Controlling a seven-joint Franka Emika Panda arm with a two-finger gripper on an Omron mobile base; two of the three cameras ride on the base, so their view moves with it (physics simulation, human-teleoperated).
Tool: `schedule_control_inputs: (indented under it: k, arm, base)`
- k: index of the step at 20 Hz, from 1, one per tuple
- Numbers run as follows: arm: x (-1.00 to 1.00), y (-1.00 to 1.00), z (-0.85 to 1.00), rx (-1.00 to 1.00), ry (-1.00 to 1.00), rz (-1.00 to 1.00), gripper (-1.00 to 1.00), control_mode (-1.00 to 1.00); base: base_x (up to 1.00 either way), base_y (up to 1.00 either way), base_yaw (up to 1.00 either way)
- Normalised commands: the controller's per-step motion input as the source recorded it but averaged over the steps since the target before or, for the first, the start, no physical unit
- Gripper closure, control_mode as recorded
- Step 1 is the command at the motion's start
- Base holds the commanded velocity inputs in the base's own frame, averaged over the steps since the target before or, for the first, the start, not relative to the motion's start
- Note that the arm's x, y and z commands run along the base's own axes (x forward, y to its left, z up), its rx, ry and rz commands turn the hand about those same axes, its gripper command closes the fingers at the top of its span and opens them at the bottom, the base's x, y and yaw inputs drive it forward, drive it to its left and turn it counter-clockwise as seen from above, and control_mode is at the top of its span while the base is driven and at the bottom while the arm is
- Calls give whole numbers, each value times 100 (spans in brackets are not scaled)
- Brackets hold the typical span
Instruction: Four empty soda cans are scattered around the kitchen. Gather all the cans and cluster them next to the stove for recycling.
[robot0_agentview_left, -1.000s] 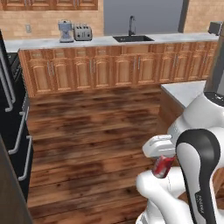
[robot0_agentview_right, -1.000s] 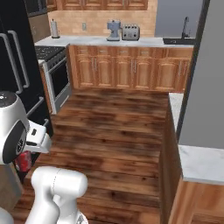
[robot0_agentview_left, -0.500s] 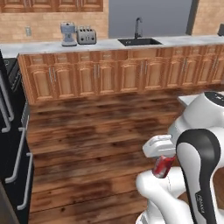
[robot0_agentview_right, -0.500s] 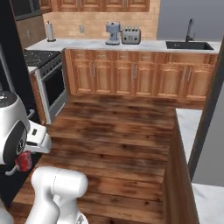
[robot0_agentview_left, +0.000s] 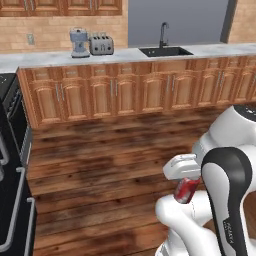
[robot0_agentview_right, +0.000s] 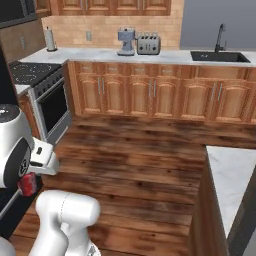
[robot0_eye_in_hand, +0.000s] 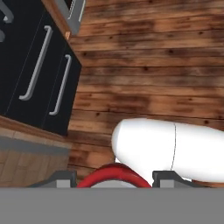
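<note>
So the arm is tucked in close to its own white body with a soda can (robot0_agentview_left: 186, 190) pinched in the fingers (robot0_eye_in_hand: 64, 176), one fingertip on either side of it, clamped on it well above the floor. It's a small red cylinder, a bit tilted in the left base view, and from the right base view you catch it as a red blob (robot0_agentview_right: 27, 184) just under the white hand. In the hand view the red curved rim (robot0_eye_in_hand: 114, 175) sits right between the two dark tips. The floor (robot0_agentview_left: 110, 165) is dark, streaky wood planks, pretty glossy. The stove (robot0_agentview_right: 37, 82) is off on the left wall, black top with pale rings, steel front and a dark oven door with a bar handle, well apart from the can. Beside it a long run of warm wooden cabinets (robot0_agentview_right: 150, 95) with raised panel doors and thin metal handles carries a pale grey stone worktop (robot0_agentview_right: 100, 54). On that worktop there's a blue-grey coffee machine (robot0_agentview_right: 125, 41) and a boxy steel toaster (robot0_agentview_right: 148, 44) right next to each other, plus a paper towel roll (robot0_agentview_right: 49, 39) standing upright near the stove end. Further along is a sink (robot0_agentview_right: 220, 56) sunk into the worktop, dark basin, with a curved dark tap (robot0_agentview_right: 219, 35) over it; can't tell what's in the basin.
</note>
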Motion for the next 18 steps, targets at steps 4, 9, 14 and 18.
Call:
schedule_control_inputs:
  k: [4, 9, 14, 18]
  arm:
    - [0, 0, 0, 0, 0, 0, 100, 100]
    - [0, 0, 0, 0, 0, 0, 100, 100]
    - [0, 0, 0, 0, 0, 0, 100, 100]
    - [0, 0, 0, 0, 0, 0, 100, 100]
  base:
    - [73, 21, 0]
    - [71, 21, 0]
    - [70, 15, 0]
    - [68, 20, 0]
